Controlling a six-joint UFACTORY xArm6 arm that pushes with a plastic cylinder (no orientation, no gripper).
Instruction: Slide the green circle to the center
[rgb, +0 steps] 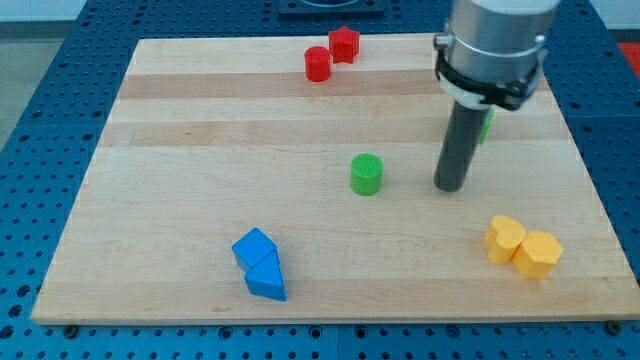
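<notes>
The green circle (366, 174) is a short green cylinder standing near the middle of the wooden board (180, 180). My tip (450, 187) rests on the board to the circle's right, about a block and a half away, not touching it. A second green block (486, 124) shows only as a sliver behind the rod, at the view's upper right; its shape is hidden.
A red cylinder (318, 64) and a red block (344, 44) touch at the view's top. Two blue blocks (253, 247) (267, 279) sit together at the bottom left. Two yellow blocks (505, 239) (537, 253) sit together at the bottom right.
</notes>
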